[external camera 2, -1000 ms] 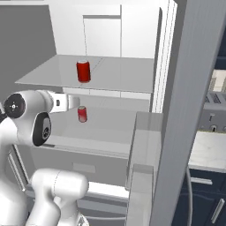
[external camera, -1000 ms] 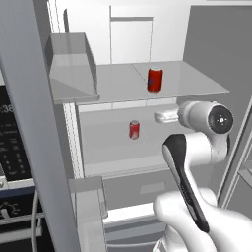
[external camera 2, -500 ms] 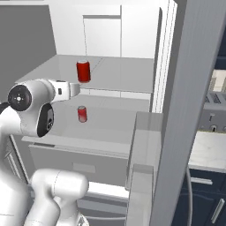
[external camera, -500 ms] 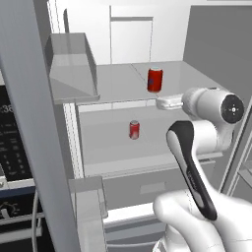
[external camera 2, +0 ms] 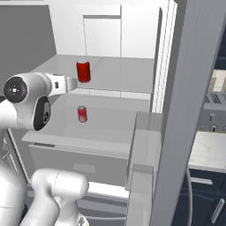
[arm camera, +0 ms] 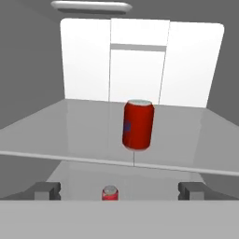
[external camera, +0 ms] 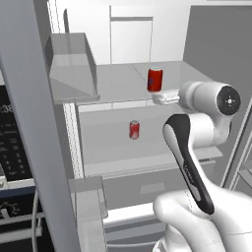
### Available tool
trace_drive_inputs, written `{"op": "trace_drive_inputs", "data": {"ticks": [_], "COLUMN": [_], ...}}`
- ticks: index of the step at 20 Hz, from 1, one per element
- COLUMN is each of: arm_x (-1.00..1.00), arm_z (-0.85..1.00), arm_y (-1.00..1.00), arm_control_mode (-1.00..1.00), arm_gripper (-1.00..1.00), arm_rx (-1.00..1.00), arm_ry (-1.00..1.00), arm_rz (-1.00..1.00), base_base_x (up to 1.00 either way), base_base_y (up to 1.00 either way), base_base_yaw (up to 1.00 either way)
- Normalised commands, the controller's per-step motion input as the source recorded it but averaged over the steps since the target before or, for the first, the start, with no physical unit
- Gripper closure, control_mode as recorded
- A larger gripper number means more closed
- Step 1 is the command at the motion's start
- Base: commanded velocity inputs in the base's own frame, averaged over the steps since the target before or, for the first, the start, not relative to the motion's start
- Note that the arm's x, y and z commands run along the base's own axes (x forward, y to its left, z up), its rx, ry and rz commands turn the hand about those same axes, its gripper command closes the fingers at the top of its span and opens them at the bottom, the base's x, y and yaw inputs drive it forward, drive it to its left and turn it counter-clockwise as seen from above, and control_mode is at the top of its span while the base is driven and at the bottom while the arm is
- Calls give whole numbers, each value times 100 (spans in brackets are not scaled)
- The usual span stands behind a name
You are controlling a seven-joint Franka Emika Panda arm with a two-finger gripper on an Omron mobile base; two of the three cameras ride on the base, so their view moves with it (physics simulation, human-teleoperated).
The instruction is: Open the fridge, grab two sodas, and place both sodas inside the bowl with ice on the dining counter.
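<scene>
The fridge (external camera: 128,39) (external camera 2: 101,31) stands open, with a white interior and pale grey shelves. One red soda (external camera: 155,79) (external camera 2: 83,70) (arm camera: 138,124) stands upright near the front of the upper shelf. A second soda (external camera: 134,129) (external camera 2: 82,113) (arm camera: 109,193) stands on the shelf below. My gripper (external camera: 158,97) (external camera 2: 73,84) (arm camera: 120,191) is open and empty at the upper shelf's front edge. It points into the fridge, just short of the upper can. The bowl and the dining counter are out of view.
The open left fridge door (external camera: 29,123) carries a grey door bin (external camera: 69,69). The right door (external camera 2: 176,110) stands open close by. A drawer front (external camera: 147,187) lies under the shelves. A black oven panel (external camera: 12,162) is at the left, a toaster (external camera 2: 214,117) at the right.
The hand has risen from the level of the lower shelf to the upper shelf's edge and now faces the upper can. The jaws have stayed open.
</scene>
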Motion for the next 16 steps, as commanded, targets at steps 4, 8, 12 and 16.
{"op": "trace_drive_inputs", "data": {"ticks": [4, 8, 12, 16], "arm_x": [41, 43, 46, 47], "arm_z": [0, 7, 1, 0], "arm_y": [0, 1, -4, -7], "arm_control_mode": [-100, -100, -100, -100], "arm_gripper": [-100, -100, -100, -100], "arm_rx": [0, 1, 3, 1], "arm_ry": [0, 0, 0, 0], "arm_rz": [0, 0, 0, 0], "base_base_x": [0, 0, 0, 0], "base_base_y": [0, 0, 0, 0], "base_base_yaw": [0, 0, 0, 0]}}
